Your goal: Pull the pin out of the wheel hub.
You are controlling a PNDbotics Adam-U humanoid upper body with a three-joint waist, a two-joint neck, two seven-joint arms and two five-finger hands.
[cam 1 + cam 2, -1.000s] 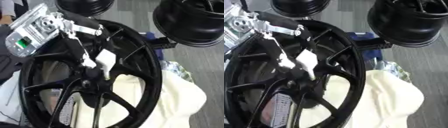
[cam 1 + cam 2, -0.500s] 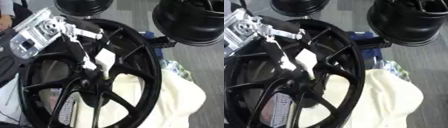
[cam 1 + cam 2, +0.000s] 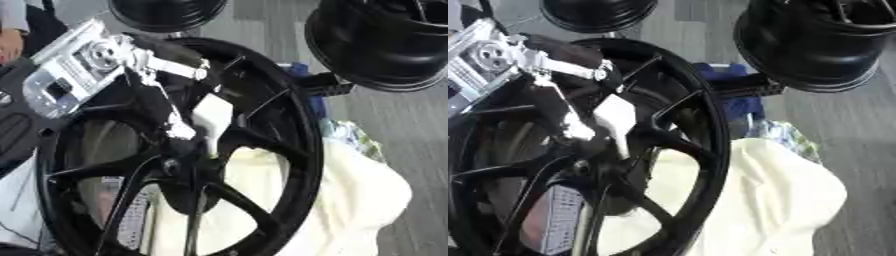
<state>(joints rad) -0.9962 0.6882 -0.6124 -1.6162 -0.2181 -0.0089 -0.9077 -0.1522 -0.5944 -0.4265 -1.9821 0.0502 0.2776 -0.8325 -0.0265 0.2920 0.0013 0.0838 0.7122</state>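
Wheel hub (image 3: pixel 179 167) centre below robot hand (image 3: pixel 166 107)

We see a grey floor (image 3: pixel 411 115) carrying a cream cloth (image 3: pixel 350 200), a blue object (image 3: pixel 737 102) and two black rims (image 3: pixel 385 45) at the far edge.

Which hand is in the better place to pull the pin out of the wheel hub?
The left. The left hand already reaches from the upper left across the black wheel, its fingers down at the white pin above the hub. The right hand shows in neither view.
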